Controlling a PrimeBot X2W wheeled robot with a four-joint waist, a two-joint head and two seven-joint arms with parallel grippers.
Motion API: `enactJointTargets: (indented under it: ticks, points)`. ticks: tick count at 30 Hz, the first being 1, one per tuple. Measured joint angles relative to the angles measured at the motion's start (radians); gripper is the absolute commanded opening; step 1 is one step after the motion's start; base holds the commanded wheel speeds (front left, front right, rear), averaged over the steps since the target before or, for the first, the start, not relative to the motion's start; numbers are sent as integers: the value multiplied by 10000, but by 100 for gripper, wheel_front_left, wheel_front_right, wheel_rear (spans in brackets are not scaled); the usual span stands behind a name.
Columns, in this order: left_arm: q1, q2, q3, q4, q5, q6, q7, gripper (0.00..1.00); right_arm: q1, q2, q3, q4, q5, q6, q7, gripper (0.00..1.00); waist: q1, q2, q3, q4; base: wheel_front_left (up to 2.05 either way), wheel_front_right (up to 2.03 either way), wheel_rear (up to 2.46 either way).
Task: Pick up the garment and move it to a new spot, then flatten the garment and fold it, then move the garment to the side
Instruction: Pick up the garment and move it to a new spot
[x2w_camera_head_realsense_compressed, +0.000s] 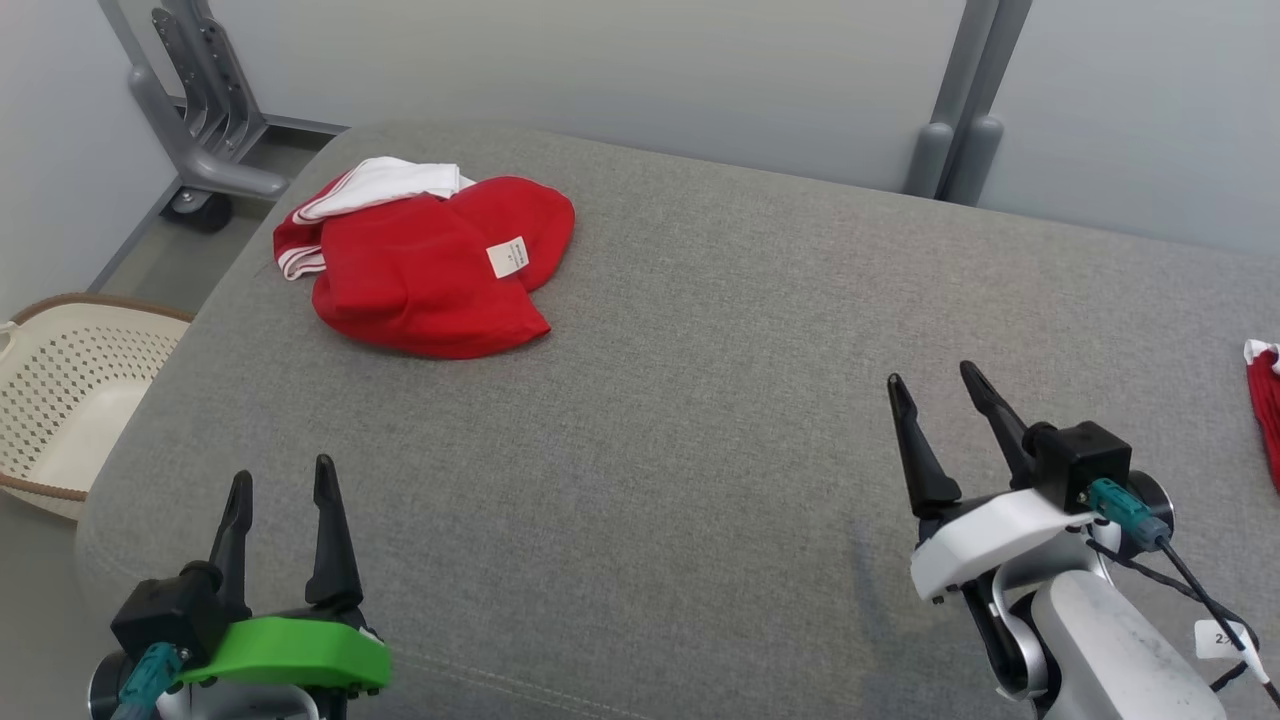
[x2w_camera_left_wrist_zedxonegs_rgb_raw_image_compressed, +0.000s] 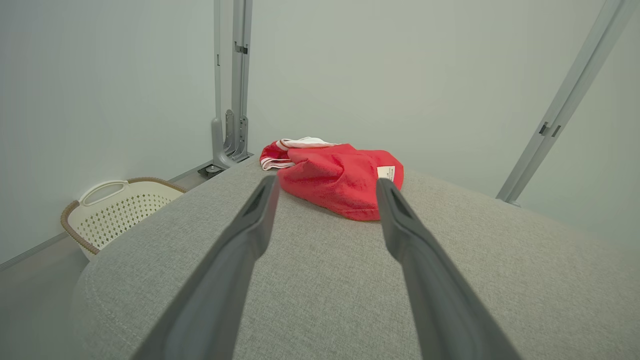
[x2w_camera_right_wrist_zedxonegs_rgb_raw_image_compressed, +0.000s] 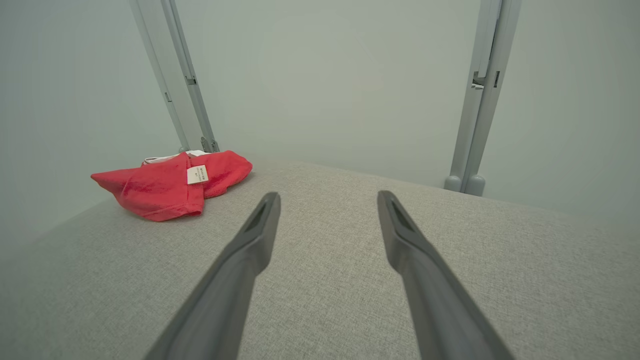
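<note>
A red garment (x2w_camera_head_realsense_compressed: 430, 265) with white trim and a small white label lies crumpled at the far left of the grey padded surface (x2w_camera_head_realsense_compressed: 700, 400). It also appears ahead of the fingers in the left wrist view, garment (x2w_camera_left_wrist_zedxonegs_rgb_raw_image_compressed: 335, 177), and off to the left in the right wrist view, garment (x2w_camera_right_wrist_zedxonegs_rgb_raw_image_compressed: 170, 185). My left gripper (x2w_camera_head_realsense_compressed: 282, 480) hovers at the near left, open and empty, well short of the cloth. At the near right my right gripper (x2w_camera_head_realsense_compressed: 932, 378) is open too, holding nothing. Same open stance in the wrist views: left gripper (x2w_camera_left_wrist_zedxonegs_rgb_raw_image_compressed: 325, 185), right gripper (x2w_camera_right_wrist_zedxonegs_rgb_raw_image_compressed: 327, 197).
A cream perforated laundry basket (x2w_camera_head_realsense_compressed: 70, 390) stands on the floor left of the surface. Grey metal frame posts (x2w_camera_head_realsense_compressed: 955, 130) rise behind it, and a wheeled stand foot (x2w_camera_head_realsense_compressed: 205, 150) sits at the back left. Another red and white cloth piece (x2w_camera_head_realsense_compressed: 1265, 395) pokes in at the right edge.
</note>
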Motion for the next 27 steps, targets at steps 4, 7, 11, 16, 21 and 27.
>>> enactJointTargets:
  ticks: [4,7,11,16,21,27]
  points:
    - [-267,4,27,-182,-35,0,21,100,-210,-163,-119,-184,-88,-40,2,100,0,0,229,-66,0,0,0]
    - [-945,81,44,-360,-31,-4,157,100,-402,-240,-203,-297,-111,-44,31,100,0,0,430,-113,0,0,0]
    - [-1970,301,217,-351,-211,-19,675,100,-671,-334,-203,-477,-217,-44,151,100,0,0,722,-174,0,0,0]
    - [-3216,546,487,-182,-460,-21,1417,100,-1131,-585,-203,-765,-430,-44,353,100,0,0,1142,-295,0,0,0]
    - [-4420,1081,943,316,-500,-19,2311,100,-1582,-721,-127,-1220,-731,-42,654,100,0,0,1629,-486,0,0,0]
    - [-5544,1273,1592,1302,-1233,-15,3530,100,-2151,-945,-2,-1755,-961,-25,989,100,1,0,2306,-826,0,0,0]
